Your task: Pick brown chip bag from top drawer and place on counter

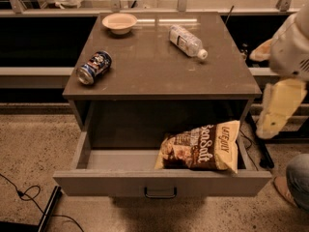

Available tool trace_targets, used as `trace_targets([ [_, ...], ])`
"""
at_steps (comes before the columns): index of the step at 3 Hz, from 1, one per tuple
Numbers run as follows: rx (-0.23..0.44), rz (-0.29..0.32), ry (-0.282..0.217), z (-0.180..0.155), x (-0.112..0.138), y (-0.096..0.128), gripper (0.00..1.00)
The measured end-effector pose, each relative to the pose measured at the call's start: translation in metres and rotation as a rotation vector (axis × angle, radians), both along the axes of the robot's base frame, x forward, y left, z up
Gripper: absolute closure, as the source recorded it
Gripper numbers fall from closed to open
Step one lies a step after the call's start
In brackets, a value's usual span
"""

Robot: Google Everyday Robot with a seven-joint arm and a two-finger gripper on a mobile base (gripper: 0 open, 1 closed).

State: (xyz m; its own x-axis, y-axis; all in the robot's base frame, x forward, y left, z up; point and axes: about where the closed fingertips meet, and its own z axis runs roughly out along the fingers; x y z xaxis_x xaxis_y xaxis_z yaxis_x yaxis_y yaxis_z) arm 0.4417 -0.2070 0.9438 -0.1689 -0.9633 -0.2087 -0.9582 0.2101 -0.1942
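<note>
The brown chip bag (200, 148) lies in the right half of the open top drawer (120, 159), its pale yellow end toward the right and its white "Sea Salt" lettering showing. The drawer's front panel carries a small dark handle (160, 193). The counter (154, 62) is the grey-brown top above the drawer. My gripper (274, 112) hangs to the right of the cabinet, beside the counter's right edge and above and to the right of the bag. It touches nothing.
On the counter, a blue can (94, 67) lies at the left, a pale bowl (119, 22) stands at the back left and a plastic bottle (187, 41) lies at the back right. A person's leg (295, 181) is at the lower right. Cables (29, 195) lie on the floor at the left.
</note>
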Motion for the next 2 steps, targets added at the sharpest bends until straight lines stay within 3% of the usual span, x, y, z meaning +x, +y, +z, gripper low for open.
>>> trace_targets([
  [1, 0.040, 0.078, 0.016, -0.049, -0.010, 0.008, 0.00],
  [2, 0.046, 0.070, -0.047, -0.050, 0.003, 0.009, 0.00],
])
